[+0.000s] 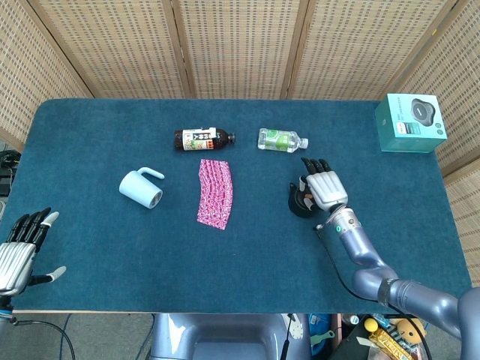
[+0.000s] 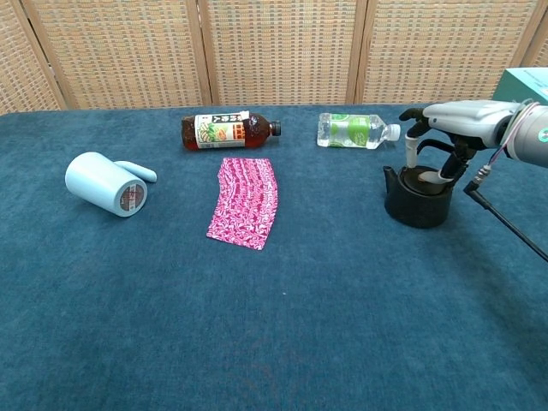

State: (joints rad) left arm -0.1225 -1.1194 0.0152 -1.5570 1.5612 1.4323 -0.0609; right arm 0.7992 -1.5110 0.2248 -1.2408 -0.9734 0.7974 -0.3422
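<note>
Right hand (image 2: 454, 120) over squat round black teapot (image 2: 417, 199), fingers (image 2: 411, 154) inside handle.

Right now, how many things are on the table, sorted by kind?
Bottles: 2, a brown bottle and a clear bottle
Mugs: 1, a light blue mug
Pouches: 1, a pink pouch
Kettles: 1, a black kettle
Boxes: 1, a teal box
Total: 6

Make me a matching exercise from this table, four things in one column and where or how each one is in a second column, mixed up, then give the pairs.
Things:
1. mug
2. teapot
3. box
4. pouch

Places or states:
A. under the right hand
B. far right corner of the table
C. on its side, at the left
D. flat, just in front of the brown bottle

Pairs: 1-C, 2-A, 3-B, 4-D
</note>
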